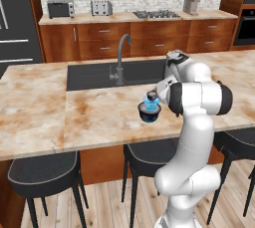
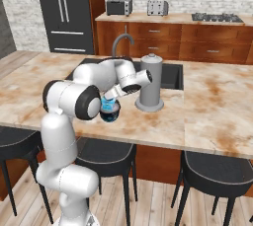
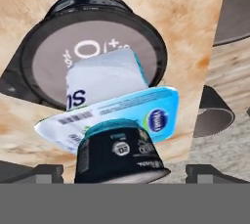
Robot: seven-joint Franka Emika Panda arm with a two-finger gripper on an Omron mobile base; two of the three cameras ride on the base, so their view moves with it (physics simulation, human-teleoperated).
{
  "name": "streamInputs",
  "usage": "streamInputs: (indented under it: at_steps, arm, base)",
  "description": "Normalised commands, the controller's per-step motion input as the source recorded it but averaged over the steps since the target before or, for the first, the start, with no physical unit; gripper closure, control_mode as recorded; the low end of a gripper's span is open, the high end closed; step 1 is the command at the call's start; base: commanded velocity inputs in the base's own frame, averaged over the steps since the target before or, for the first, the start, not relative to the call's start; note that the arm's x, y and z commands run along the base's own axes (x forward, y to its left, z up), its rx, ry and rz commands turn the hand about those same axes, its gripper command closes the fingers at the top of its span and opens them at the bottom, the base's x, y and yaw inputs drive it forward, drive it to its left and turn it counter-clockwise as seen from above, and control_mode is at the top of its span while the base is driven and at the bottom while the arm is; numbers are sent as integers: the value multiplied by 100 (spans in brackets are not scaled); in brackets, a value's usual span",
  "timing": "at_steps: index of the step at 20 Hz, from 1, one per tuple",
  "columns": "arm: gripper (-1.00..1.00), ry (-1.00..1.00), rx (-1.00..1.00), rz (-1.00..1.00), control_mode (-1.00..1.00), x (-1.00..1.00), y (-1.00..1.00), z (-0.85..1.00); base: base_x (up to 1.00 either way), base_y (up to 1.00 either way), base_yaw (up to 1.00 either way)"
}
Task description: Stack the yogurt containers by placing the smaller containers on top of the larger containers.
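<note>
The dark navy tub, squat and round with a pale greyish top bearing white print, occupied the upper centre of the hand view and rested on the marble counter. On its top stood the light-blue cup, translucent, with a white label, a barcode and a blue oval logo. The tiny dark cup lay at the lower centre of the same view, in front of the light-blue cup; whether it sat squarely upon it could not be told.

In the left base view the stack appeared right of centre, close to the near counter edge, with the tub beneath the blue cup and a small dark cap on top. In the right base view the same tub and cup stood left of centre, just left of the tall grey cylinder.

The gripper sat at the bottom of the hand view, its fingertips spread wide to either side of the stack, released and holding nothing.

The sink lay behind the stack, with the faucet at its front rim.
</note>
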Motion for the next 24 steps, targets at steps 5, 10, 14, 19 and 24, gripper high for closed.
streamInputs:
  at_steps: [5,10,14,19,24]
  arm:
    - [-100,-4,3,0,-100,-7,0,18]
    - [-100,-4,4,0,-100,-15,0,20]
    - [-100,-4,4,0,-100,-23,0,23]
    - [-100,-5,4,0,-100,-23,-2,25]
    - [-100,-9,3,0,-100,-33,-12,26]
  base:
    - [0,0,0]
    - [0,0,0]
    - [0,0,0]
    - [0,0,0]
    - [0,0,0]
